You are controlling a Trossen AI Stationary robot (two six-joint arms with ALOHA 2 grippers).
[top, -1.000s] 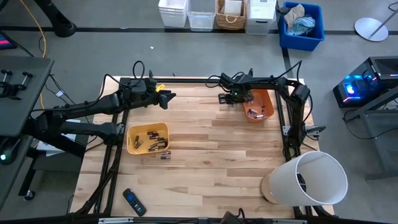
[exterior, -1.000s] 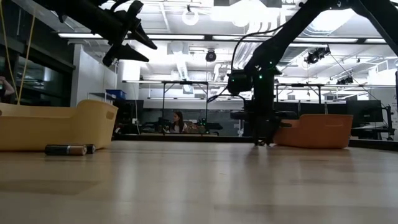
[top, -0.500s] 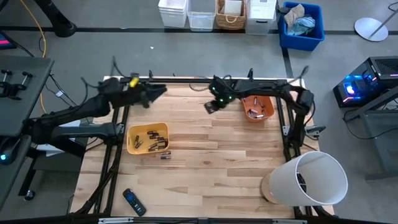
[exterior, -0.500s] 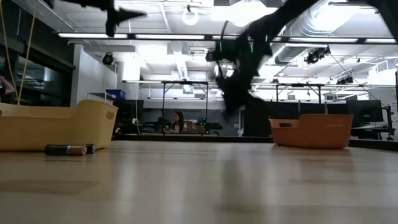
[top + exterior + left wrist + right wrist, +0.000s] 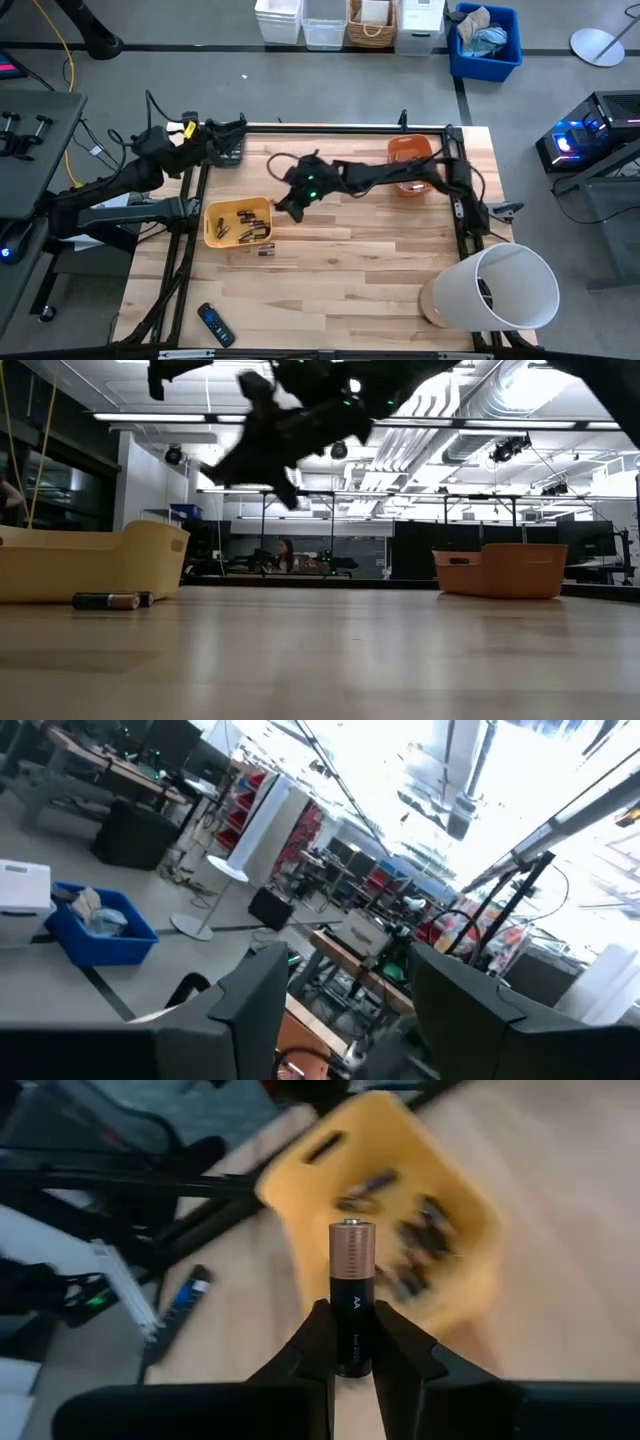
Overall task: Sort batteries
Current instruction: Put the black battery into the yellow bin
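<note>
- Pale wooden worktop (image 5: pixel 340 260) carries everything, with an open workshop hall visible behind it in the low view.
- One AA battery (image 5: pixel 352 1298) stands clamped between the jaws of the right gripper (image 5: pixel 288 205), its coppery end pointing away from the wrist; the wrist view shows the grip low on the cell, leaving most of its length free.
- That gripper hangs above the worktop just beside the yellow bin (image 5: pixel 237 222), at about three o'clock from it; the bin sits at roughly nine o'clock from the worktop's centre.
- More batteries (image 5: pixel 243 224) lie inside the bin, and two loose batteries (image 5: pixel 266 250) rest on the wood at the bin's five o'clock corner.
- Judging by this, the step is delivery into the yellow bin: bring the jaws fully over its open top, lower, then release, so the cell cannot bounce off the rim onto the wood.
- An orange bin (image 5: pixel 412 165), at one o'clock, looks like the other sorting target.
- The left gripper (image 5: pixel 225 140) waits at eleven o'clock, jaws apart and empty.
- A remote control (image 5: pixel 214 324) lies at seven o'clock, no part of the sort.
</note>
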